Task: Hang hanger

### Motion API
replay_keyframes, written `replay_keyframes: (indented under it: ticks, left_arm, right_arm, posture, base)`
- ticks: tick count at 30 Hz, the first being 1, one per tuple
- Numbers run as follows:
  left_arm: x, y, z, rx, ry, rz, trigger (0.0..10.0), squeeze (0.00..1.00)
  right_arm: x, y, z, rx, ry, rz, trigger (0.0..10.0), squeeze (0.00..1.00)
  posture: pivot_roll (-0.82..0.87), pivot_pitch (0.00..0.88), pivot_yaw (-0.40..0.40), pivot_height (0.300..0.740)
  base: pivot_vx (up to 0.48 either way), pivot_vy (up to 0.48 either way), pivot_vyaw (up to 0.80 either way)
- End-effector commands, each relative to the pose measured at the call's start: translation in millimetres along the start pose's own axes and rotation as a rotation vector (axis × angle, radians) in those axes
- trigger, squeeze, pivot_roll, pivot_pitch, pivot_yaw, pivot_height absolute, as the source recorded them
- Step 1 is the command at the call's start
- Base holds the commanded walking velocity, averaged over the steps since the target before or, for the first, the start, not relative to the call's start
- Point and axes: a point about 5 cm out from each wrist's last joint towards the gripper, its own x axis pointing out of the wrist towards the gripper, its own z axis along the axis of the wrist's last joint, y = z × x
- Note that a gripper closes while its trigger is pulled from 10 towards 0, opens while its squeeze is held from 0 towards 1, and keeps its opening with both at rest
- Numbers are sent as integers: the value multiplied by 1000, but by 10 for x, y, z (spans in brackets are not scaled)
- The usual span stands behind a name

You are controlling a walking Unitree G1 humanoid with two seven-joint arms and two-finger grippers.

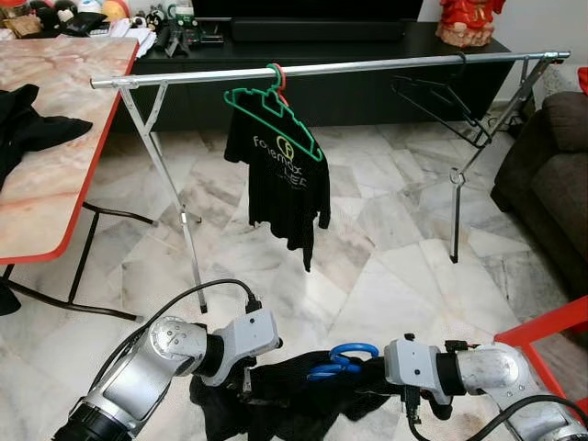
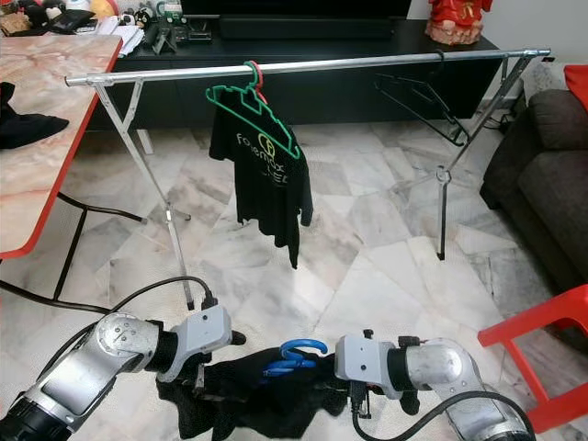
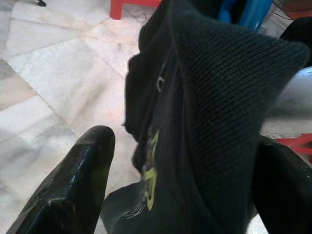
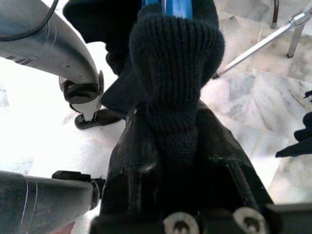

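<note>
blue plastic hanger (image 1: 342, 360) sits low between both arms, inside a black knit garment (image 1: 285, 390). right end effector (image 4: 178, 122) clenched on the garment's collar; left end effector (image 3: 180, 161) open around the fabric, likely to keep it spread. silver metal rail (image 1: 367, 66) well ahead.

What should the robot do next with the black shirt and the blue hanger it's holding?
Probably lift both hands toward the rail. The blue hanger with the black shirt sits low between the left hand and the right hand, well below the rail, where a green hanger already hangs a shirt. The bare stretch of rail beside it looks like the place to aim.
</note>
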Motion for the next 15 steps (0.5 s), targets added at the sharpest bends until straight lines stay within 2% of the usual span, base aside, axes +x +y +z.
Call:
replay_keyframes:
  ticks: [1, 9, 15]
  left_arm:
    - [49, -38, 20, 16, -7, -34, 10000, 0]
    - [112, -53, 107, 2, -60, -50, 10000, 0]
    - [118, -82, 118, 1, -67, -69, 9294, 0]
  right_arm:
    - [-13, -30, 86, -23, -41, -4, 0, 0]
    - [21, -44, 159, -31, -65, -6, 0, 0]
    - [20, -65, 173, -25, -72, -21, 0, 0]
  posture:
    - [-9, 174, -63, 740]
    - [-7, 174, -65, 740]
    - [-4, 175, -62, 740]
  base:
    - [0, 0, 0]
    - [0, 0, 0]
    - [0, 0, 0]
